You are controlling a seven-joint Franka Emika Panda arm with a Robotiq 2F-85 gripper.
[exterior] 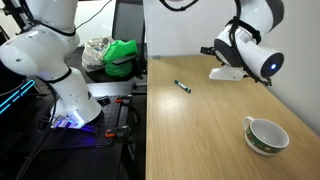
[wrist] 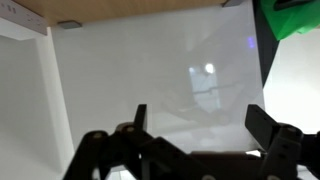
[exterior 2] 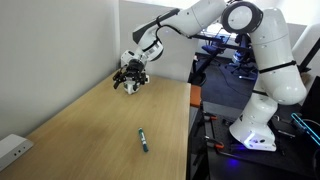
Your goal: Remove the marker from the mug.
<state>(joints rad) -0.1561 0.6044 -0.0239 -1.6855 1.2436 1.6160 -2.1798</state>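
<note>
The marker (exterior: 183,87) lies flat on the wooden table, out in the open, and shows in both exterior views (exterior 2: 143,140). The mug (exterior: 266,135), white inside and dark green outside, stands near the table's near right corner, well apart from the marker; nothing shows in it. I see the mug partly behind my gripper in the exterior view where the arm reaches from the right. My gripper (exterior: 214,50) (exterior 2: 128,82) hangs in the air above the table, away from both. In the wrist view its jaws (wrist: 198,118) are open and empty, facing a white wall.
A white box (exterior: 228,72) (exterior 2: 12,150) lies on the table by the wall. The table (exterior: 190,130) ends at a dark gap. Past the gap stand the robot base (exterior 2: 255,125), a green bag (exterior: 120,55) and cables.
</note>
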